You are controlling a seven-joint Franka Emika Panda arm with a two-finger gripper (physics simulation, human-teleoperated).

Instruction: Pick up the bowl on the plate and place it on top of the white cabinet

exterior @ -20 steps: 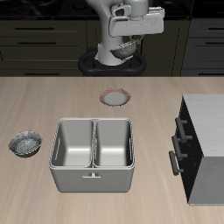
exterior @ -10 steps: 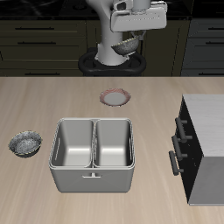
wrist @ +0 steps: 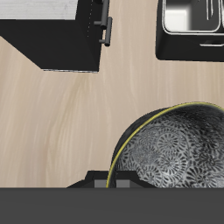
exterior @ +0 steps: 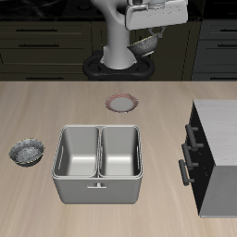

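Gripping the bowl (exterior: 143, 43) by its rim, the gripper (exterior: 148, 30) hangs high above the table's (exterior: 56, 106) back edge, fingers pinched on the metal. Bowl tilted, clear of every surface. Wrist view: speckled inside of bowl (wrist: 175, 144) close under the camera. Plate (exterior: 122, 103) bare on the table. Cabinet (exterior: 220, 125) stands well apart, nothing on its pale top.

Table (exterior: 157, 120) carries plate (exterior: 122, 103), basin (exterior: 98, 163), white cabinet (exterior: 215, 155), second bowl (exterior: 29, 151)

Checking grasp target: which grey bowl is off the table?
The bowl, lifted in the gripper above the empty plate. The second grey bowl sits beside the basin.
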